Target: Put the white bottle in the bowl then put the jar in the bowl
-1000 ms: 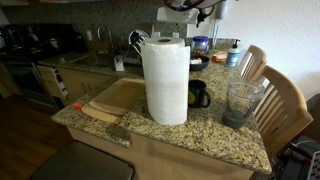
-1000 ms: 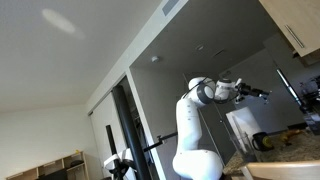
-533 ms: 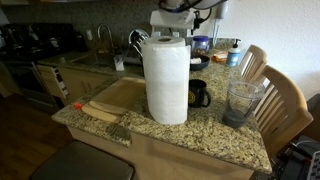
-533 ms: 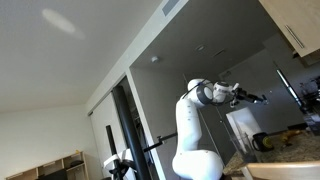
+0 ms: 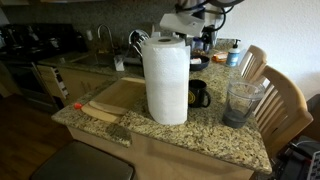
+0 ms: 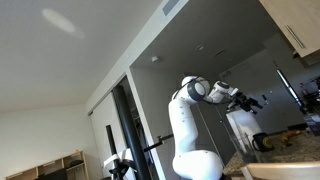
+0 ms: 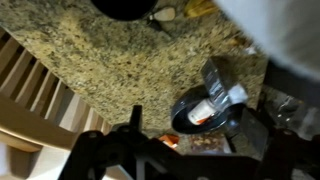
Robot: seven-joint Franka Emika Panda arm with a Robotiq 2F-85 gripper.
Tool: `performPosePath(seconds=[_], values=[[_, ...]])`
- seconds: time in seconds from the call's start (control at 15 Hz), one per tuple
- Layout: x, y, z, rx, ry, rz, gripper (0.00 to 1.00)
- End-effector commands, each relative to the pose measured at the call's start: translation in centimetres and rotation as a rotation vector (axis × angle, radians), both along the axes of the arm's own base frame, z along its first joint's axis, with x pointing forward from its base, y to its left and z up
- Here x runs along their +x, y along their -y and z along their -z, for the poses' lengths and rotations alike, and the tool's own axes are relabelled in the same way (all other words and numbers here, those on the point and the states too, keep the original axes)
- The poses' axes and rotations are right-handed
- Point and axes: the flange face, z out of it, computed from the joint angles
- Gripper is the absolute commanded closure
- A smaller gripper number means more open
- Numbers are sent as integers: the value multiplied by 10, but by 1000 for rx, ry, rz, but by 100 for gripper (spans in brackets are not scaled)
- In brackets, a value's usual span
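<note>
Wide clear tapered jar [image 5: 242, 100] stood well apart from the gripper [image 7: 188, 152]. Judged light, rigid, slick; rim offered best hold. Gripper hung spread, empty

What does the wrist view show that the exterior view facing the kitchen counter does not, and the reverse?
Only the wrist view: a close look from above into a dark round bowl holding a pale bottle-like object too blurred to identify, and the gripper with its fingers spread. Only the exterior view: the wide clear jar, the flat wooden cutting board and the white robot arm. Both: the speckled granite countertop, the big white paper towel roll and the slatted wooden chairs.
</note>
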Motion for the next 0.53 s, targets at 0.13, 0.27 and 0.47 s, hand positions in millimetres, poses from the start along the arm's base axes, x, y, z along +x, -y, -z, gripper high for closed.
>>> performPosePath(seconds=[0.13,0.27,0.47], values=[[-32,25,-6,-51,13,152,0],[-42,27,-8,-57,23,174,0],[-41,29,0,-8,-50,26,0]])
